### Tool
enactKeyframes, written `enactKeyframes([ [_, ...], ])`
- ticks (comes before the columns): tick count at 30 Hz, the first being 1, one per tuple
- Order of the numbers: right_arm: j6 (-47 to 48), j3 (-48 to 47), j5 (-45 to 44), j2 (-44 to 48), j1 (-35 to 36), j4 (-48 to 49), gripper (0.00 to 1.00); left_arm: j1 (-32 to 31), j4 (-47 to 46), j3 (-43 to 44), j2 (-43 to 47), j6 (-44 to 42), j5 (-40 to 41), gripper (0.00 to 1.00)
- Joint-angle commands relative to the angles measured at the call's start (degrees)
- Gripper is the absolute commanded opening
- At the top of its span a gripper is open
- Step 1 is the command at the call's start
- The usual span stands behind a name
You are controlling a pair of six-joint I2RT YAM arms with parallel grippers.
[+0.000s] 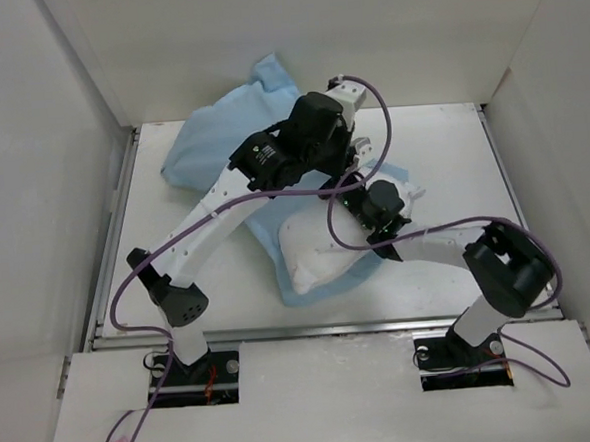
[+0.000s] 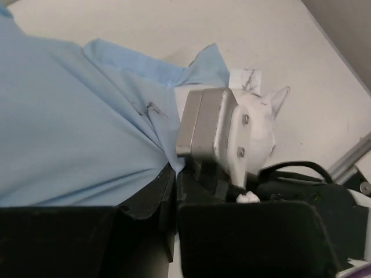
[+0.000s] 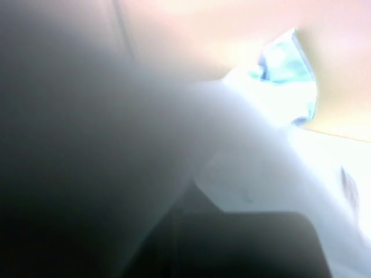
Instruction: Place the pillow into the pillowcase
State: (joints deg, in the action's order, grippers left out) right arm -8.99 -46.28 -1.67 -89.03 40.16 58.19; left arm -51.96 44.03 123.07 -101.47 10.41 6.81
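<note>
The pale blue pillowcase (image 1: 220, 135) lies from the back left toward the middle front. The white pillow (image 1: 317, 255) lies at the middle, with blue cloth under and around it. My left gripper (image 1: 352, 169) reaches over the middle. In the left wrist view it (image 2: 174, 174) is shut on a fold of the blue pillowcase (image 2: 75, 116), and a pointed pillow corner (image 2: 273, 103) shows beyond. My right gripper (image 1: 374, 231) is raised above the pillow's back edge. The right wrist view is blurred by white cloth (image 3: 272, 150) pressed close, but a dark jaw shows at the bottom.
White walls enclose the table on the left, back and right. A metal rail (image 1: 322, 330) runs along the table's front edge. Purple cables loop over both arms. A teal patch (image 3: 284, 58) shows in the right wrist view.
</note>
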Motion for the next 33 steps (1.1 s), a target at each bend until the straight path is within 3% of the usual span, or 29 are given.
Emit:
enactKeyframes([
  [1,-4.62,-2.83,-16.31,-5.52,-0.08,26.06,0.0,-7.88,-1.76,2.62,1.1,4.69,-16.56,0.0],
  [4,-6.99,-5.74,-30.34,-12.11,-0.08,27.85,0.0,-9.99,-1.76,-2.02,4.43,6.8,-16.56,0.0],
  [6,-7.7,-6.28,-35.82,-16.25,-0.7,32.67,0.0,-10.52,-3.84,-10.01,8.89,9.7,-15.96,0.0],
  [9,-8.23,-4.44,-32.45,-18.02,-1.92,36.37,0.0,-9.92,-4.48,-19.58,12.52,11.81,-11.49,0.0],
  [11,-8.23,-3.29,-27.34,-15.83,-1.93,32.44,0.1,-7.46,-6.58,-22.42,14.28,13.13,-10.85,0.0],
  [12,-8.23,-2.42,-25.94,-13.64,-1.93,27.29,0.35,-6.75,-7.63,-24.69,14.81,13.14,-9.98,0.0],
  [15,-8.84,1.52,-18.21,-9.16,-1.93,20.67,0.79,-3.5,-8.35,-24.72,14.11,13.14,-5.95,0.0],
  [16,-8.85,2.42,-15.93,-5.05,-1.93,13.68,0.93,-2.45,-8.35,-22.71,14.11,13.14,-2.36,0.16],
  [17,-8.85,2.42,-14.43,-2.57,-1.93,8.39,0.96,-1.48,-8.35,-21.74,13.41,13.14,-0.76,0.61],
  [18,-9.37,2.42,-10.76,-0.2,-1.93,2.51,0.97,0.09,-8.35,-20.94,13.4,13.14,0.56,0.87],
  [19,-9.37,1.12,-9.24,4.0,-1.93,-11.3,1.0,1.07,-9.13,-20.41,13.4,12.53,2.49,1.0],
  [21,-8.33,-2.04,-5.38,7.11,-1.93,-26.39,1.0,3.52,-9.75,-20.41,15.32,12.52,5.04,1.0],
  [22,-7.8,-4.84,-4.66,8.25,-1.93,-38.73,1.0,4.58,-9.75,-20.93,16.03,12.52,5.75,1.0],
  [24,-6.22,-5.57,-3.61,11.77,-1.93,-47.61,1.0,6.6,-9.75,-24.09,18.75,13.22,7.08,1.0],
  [28,-0.95,-3.99,7.51,18.62,-1.93,-60.1,1.0,10.65,-11.42,-34.1,23.84,14.28,6.82,1.0],
  [33,2.93,-5.05,12.58,25.38,-0.88,-81.78,1.0,10.66,-13.97,-45.08,26.23,14.81,3.83,1.0],
])
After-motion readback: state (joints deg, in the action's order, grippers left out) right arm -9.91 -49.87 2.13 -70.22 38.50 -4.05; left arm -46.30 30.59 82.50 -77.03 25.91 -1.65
